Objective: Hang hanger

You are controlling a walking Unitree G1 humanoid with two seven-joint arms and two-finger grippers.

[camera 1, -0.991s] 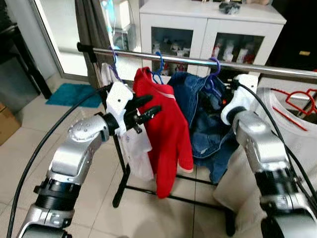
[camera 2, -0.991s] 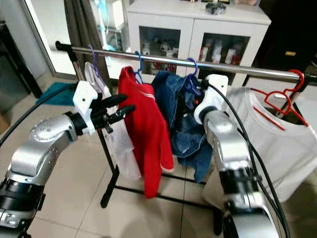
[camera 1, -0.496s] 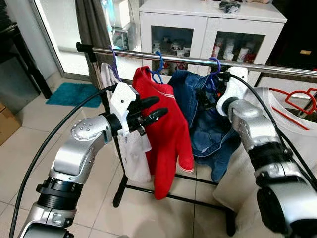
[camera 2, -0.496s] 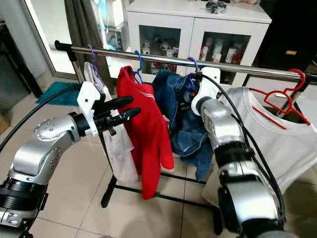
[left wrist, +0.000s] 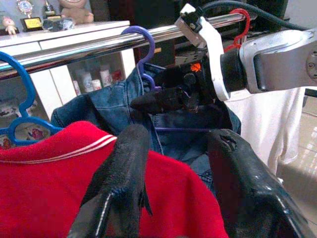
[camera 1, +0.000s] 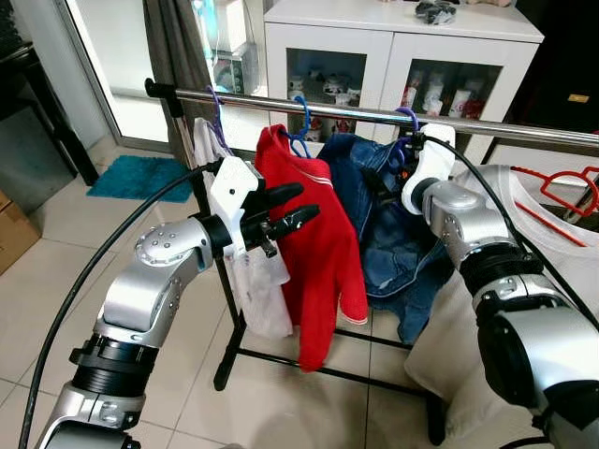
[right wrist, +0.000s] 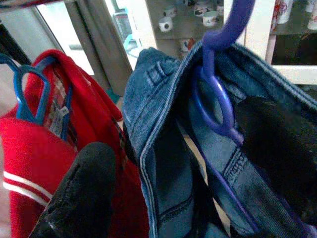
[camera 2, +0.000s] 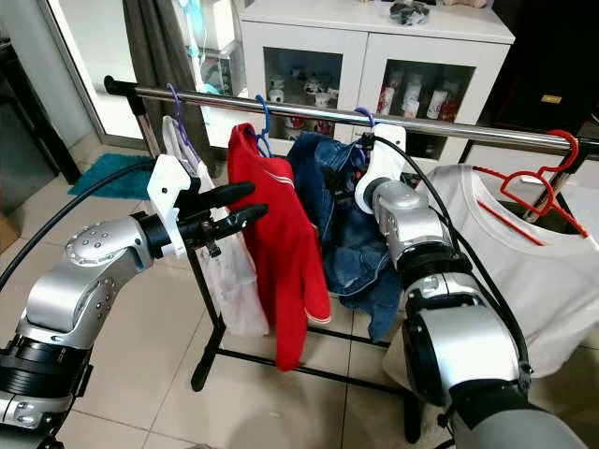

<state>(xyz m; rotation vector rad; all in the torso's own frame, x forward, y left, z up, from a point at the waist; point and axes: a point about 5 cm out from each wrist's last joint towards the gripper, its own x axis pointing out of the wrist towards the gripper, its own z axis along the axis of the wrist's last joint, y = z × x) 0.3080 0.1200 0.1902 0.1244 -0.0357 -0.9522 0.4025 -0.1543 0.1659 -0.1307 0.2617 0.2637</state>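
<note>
Both silver arms are raised forward; the left gripper (camera 1: pixel 288 208) and right gripper (left wrist: pixel 171 98) are held with fingers parted.

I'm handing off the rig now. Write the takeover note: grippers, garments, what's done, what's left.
Right gripper: open at the purple hanger carrying the denim jacket; fingers either side of its neck, not clamped.
Left gripper: open, empty, in front of the red shirt.
Done: purple hook is over the rail; red shirt on its blue hanger also hung.
Left: back the right gripper away without snagging denim. White shirt with red hanger hangs at the rail's right end.
</note>
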